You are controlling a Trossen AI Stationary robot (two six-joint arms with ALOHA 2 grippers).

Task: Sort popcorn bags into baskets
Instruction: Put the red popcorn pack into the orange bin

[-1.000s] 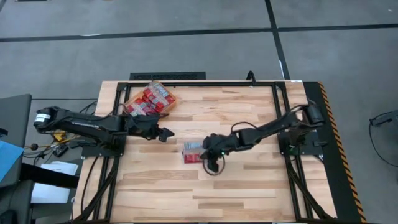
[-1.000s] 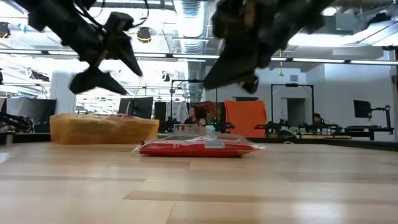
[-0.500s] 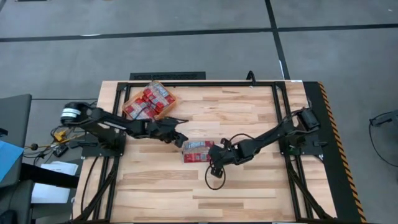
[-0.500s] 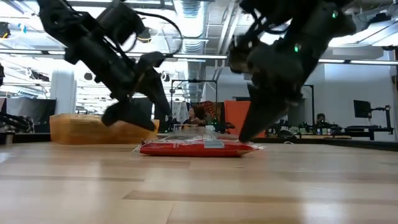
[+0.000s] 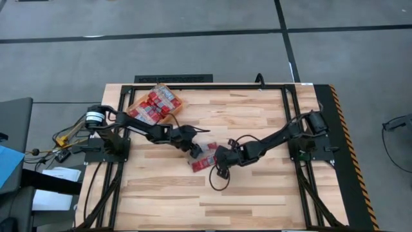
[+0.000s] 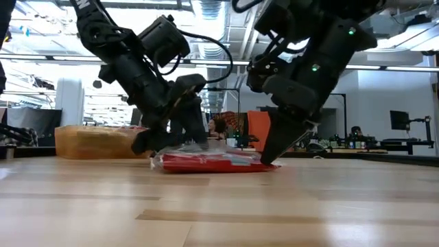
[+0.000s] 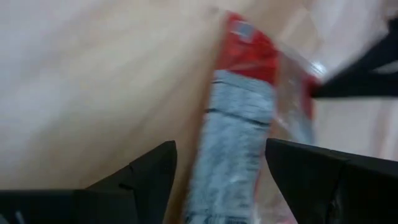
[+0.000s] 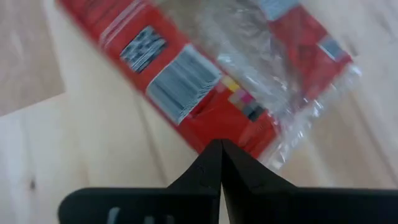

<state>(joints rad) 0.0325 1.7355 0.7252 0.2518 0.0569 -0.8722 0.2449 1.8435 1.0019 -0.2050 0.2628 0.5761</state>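
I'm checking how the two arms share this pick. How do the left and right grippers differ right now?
The left gripper is open, its fingers straddling one end of the popcorn bag; the right gripper is shut, its tip pressed at the bag's other end. In the high view the left gripper reaches in from the orange basket side, the right gripper from the opposite side. Both are down at the same bag on the table.

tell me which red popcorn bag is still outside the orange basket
The red popcorn bag lying flat on the wooden table mid-table, between the left gripper and right gripper. The others sit in the shallow orange basket.
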